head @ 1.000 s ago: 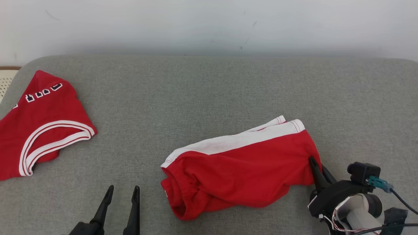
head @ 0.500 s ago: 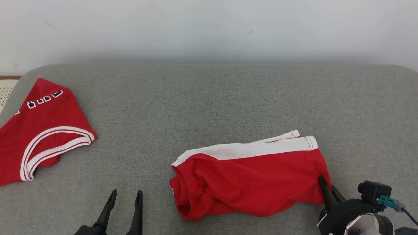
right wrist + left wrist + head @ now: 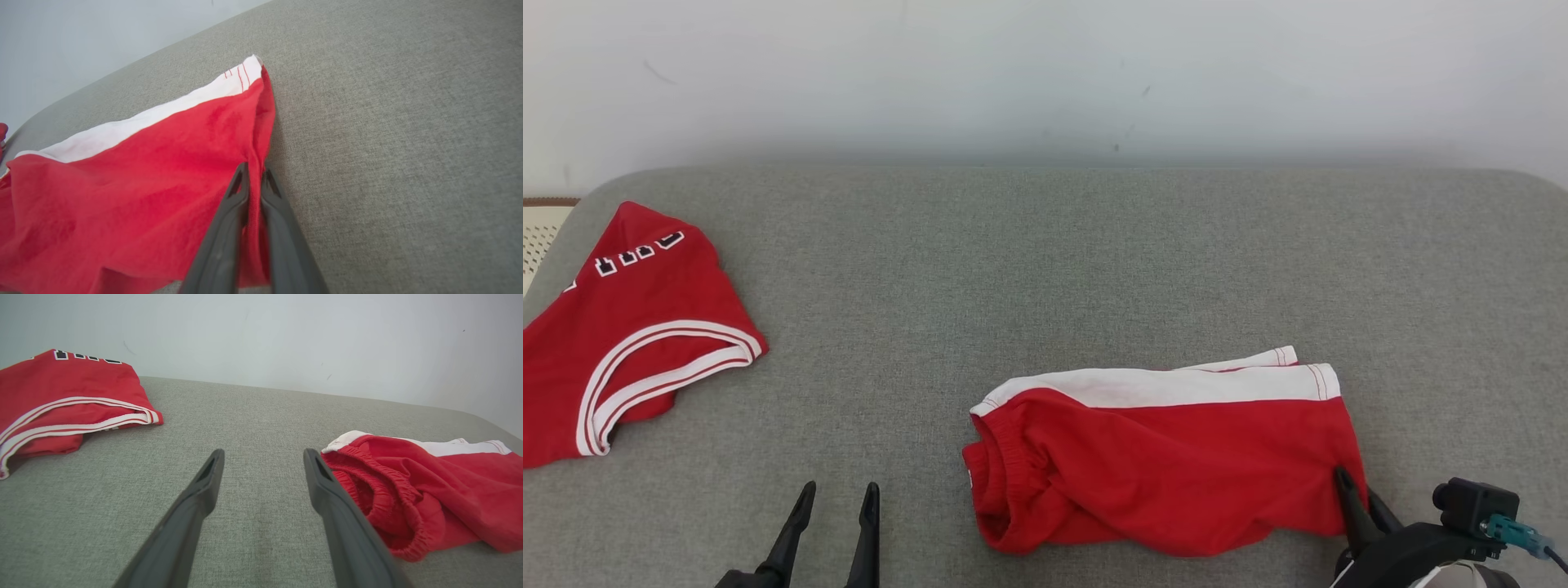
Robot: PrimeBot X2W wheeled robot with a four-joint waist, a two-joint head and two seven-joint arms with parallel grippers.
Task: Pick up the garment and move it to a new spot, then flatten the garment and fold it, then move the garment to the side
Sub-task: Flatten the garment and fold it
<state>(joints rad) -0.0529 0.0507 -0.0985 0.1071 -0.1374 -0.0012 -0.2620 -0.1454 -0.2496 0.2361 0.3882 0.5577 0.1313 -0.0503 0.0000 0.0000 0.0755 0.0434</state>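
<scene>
The garment point(image 3: 1168, 457) is a pair of red shorts with a white side stripe, lying crumpled on the grey cushion point(image 3: 1045, 269) at the lower right of the head view. My right gripper point(image 3: 1349, 483) is shut on the red hem at the shorts' right end; the right wrist view shows the fabric point(image 3: 143, 183) pinched between the two dark fingers point(image 3: 229, 228). My left gripper point(image 3: 837, 494) stands open over bare cushion, left of the elastic waistband point(image 3: 380, 498), holding nothing.
A second red garment point(image 3: 621, 327) with white trim and lettering lies at the cushion's far left edge. A pale wall point(image 3: 1045, 73) rises behind the cushion. A strip of woven surface point(image 3: 539, 233) shows beyond the left edge.
The head camera has tilted, so the whole picture sits lower. Relative to the other red garment, the shorts and my right gripper have shifted right and nearer, and the shorts lie more level.
</scene>
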